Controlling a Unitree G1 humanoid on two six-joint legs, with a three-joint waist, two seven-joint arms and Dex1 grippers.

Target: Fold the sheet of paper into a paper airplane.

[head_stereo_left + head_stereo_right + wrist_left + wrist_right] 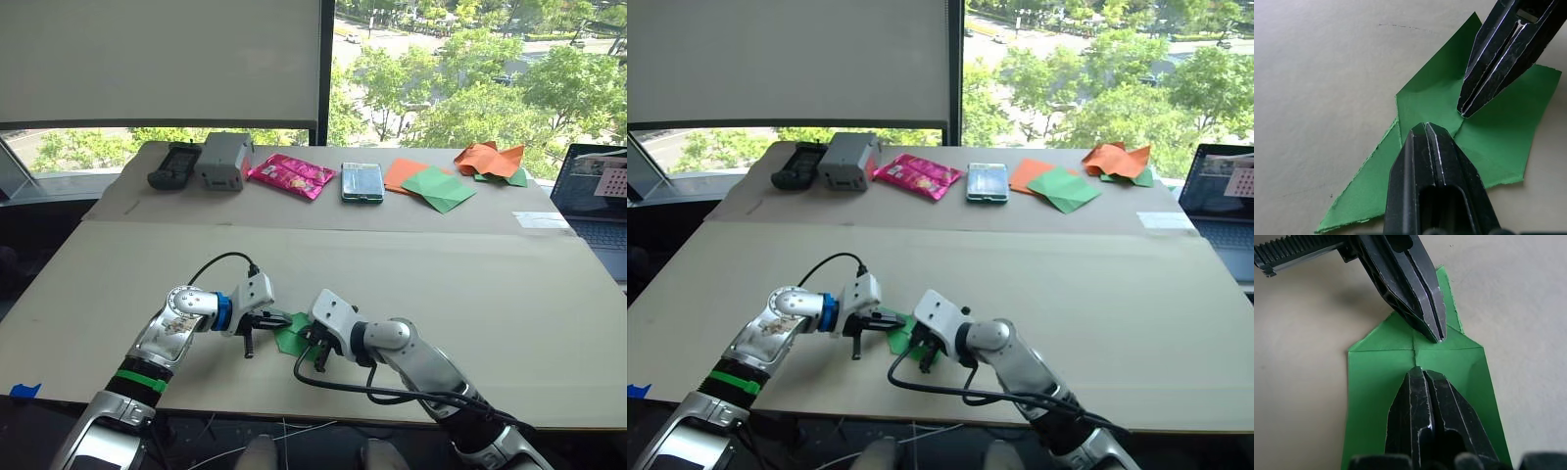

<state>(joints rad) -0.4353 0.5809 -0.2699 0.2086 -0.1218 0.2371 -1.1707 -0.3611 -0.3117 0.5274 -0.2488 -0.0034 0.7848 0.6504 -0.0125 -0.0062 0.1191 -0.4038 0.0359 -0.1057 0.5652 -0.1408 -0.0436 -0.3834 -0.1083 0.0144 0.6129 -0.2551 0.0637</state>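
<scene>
The sheet of paper (290,339), bright green, lies folded flat into a pointed shape with creased flaps near the table's front edge. Both grippers meet over it. My left gripper (281,320) is shut, its tip pressing down on the paper beside the middle crease (1437,337). My right gripper (315,351) is shut too, its tip resting on the paper just opposite (1464,111). In the wrist views the two tips stand close together on the green surface (1498,142), a short gap apart, holding nothing between their fingers.
Along the table's far side sit a black device (174,164), a grey box (223,160), a pink packet (291,175), a flat plastic case, flat orange and darker green squares (438,188) and crumpled orange paper (490,159). A laptop (598,196) stands at the right edge.
</scene>
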